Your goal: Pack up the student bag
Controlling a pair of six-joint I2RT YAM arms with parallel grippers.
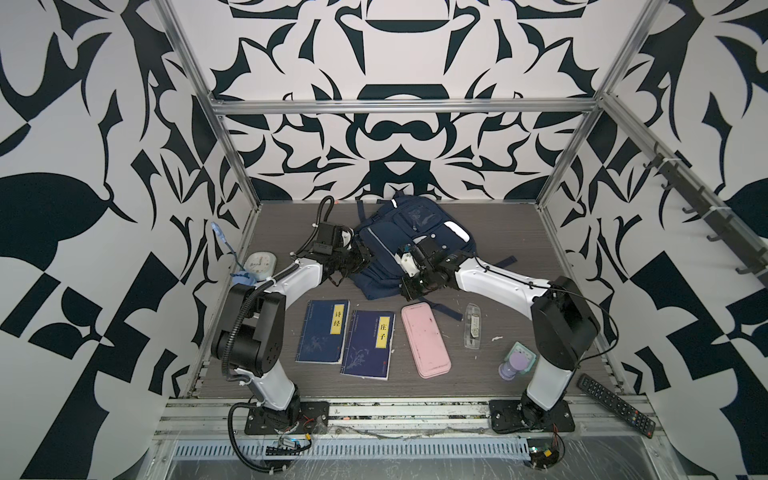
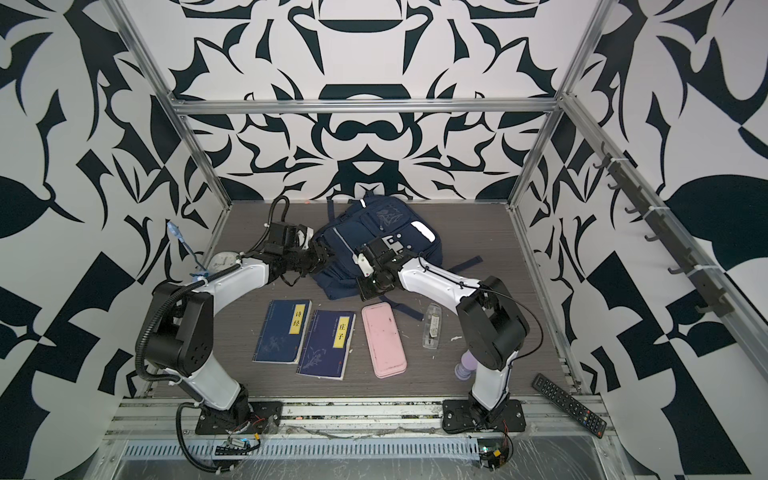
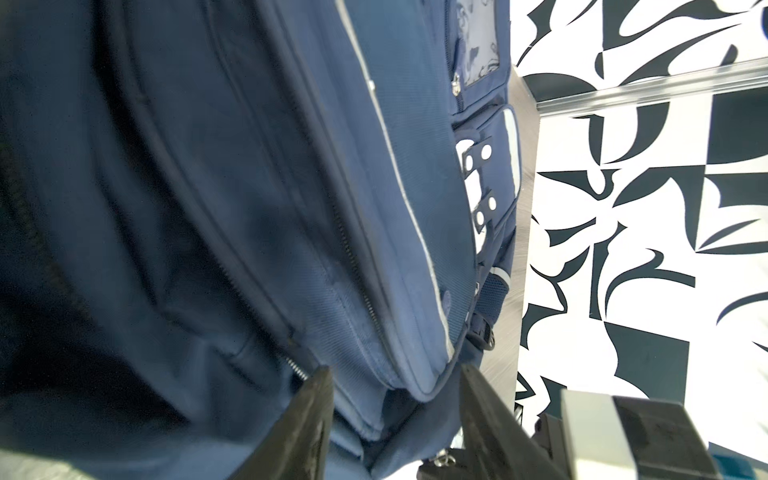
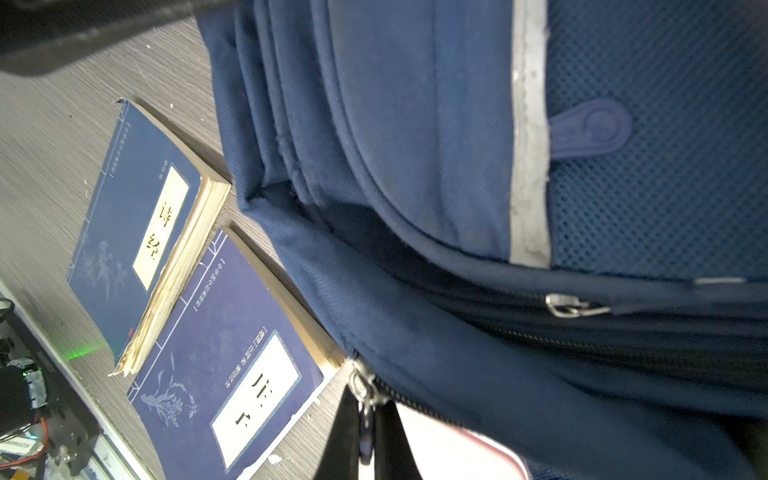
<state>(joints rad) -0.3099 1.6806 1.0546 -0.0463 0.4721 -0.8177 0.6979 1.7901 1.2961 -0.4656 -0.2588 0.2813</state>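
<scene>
Now R gripper (image 4: 366,415) pinched on zip pull (image 4: 360,384) of student bag (image 1: 386,249); L gripper (image 3: 395,370) spread astride bag edge; nearby 诗经 bk (image 1: 323,332), 庄子 bk (image 1: 368,345).

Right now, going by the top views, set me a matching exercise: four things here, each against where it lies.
Things:
1. student bag
2. pink case
3. remote control
4. clock

Places:
A. front right corner
B. back, middle
C. left edge
D. just right of the blue books

Pairs: 1-B, 2-D, 3-A, 4-C
</scene>
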